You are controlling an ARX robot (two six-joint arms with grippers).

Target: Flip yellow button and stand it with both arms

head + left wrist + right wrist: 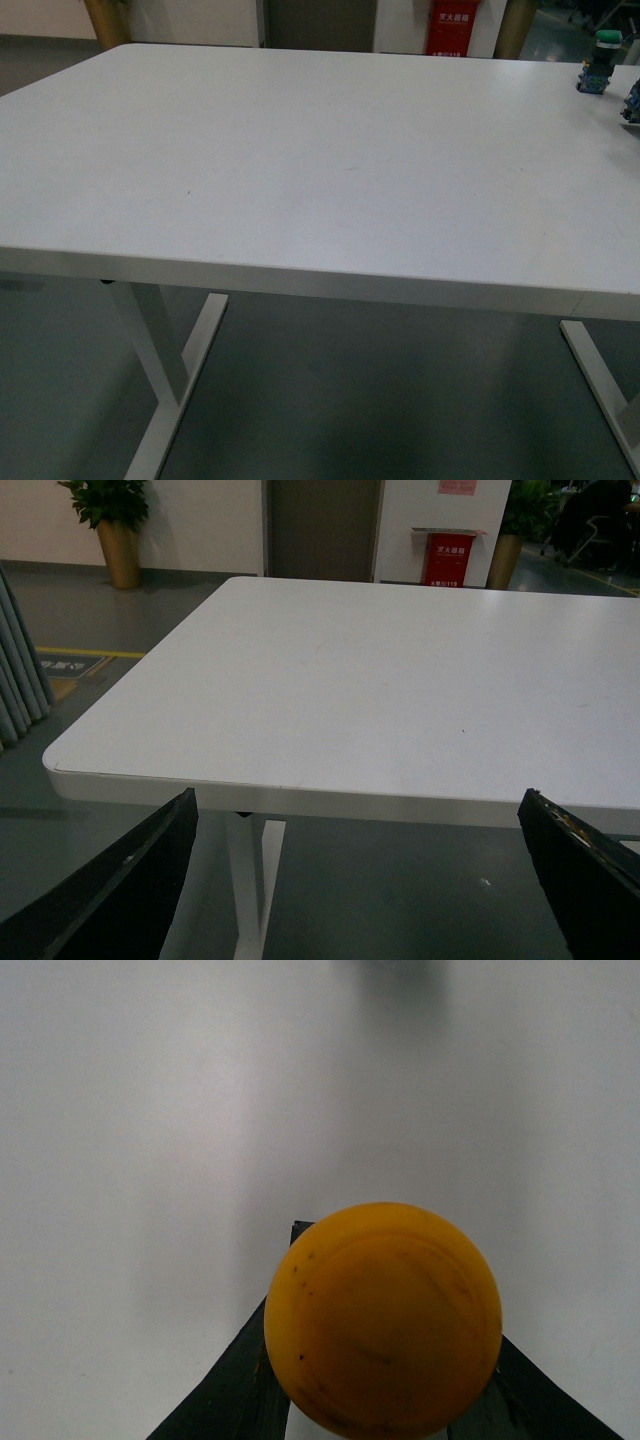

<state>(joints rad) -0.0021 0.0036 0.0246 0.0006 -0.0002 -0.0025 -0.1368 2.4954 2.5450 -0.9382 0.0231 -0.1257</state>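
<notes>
The yellow button (383, 1318) sits between the two black fingers (235, 1380) of the right tool (385, 1260). Its round orange-yellow cap faces the right wrist camera and fills the lower middle of that view. The fingers run in under the cap from either side, so the right tool is clamped on the part below the cap, though the cap hides the contact itself. The cap surface is scuffed with small dark specks. Behind it lies the plain white top of the desk (150, 1110), out of focus, with a faint grey shadow at the far edge of that view. The left tool (357, 798) has its two dark fingers (130, 890) spread wide apart with nothing between them. It hangs off the near side of the desk (330, 680), looking across one rounded corner. Beyond that corner are a grey floor, a potted plant (110, 520) against the wall, a dark door (322, 525) and a red box (447, 558). In the front view neither arm shows. The white desk (300, 170) stretches ahead on its white legs (160, 350), and a green-capped switch (603, 62) stands near its far right corner. Just beside that, another small dark item (632, 102) is cut off by the picture's edge.
</notes>
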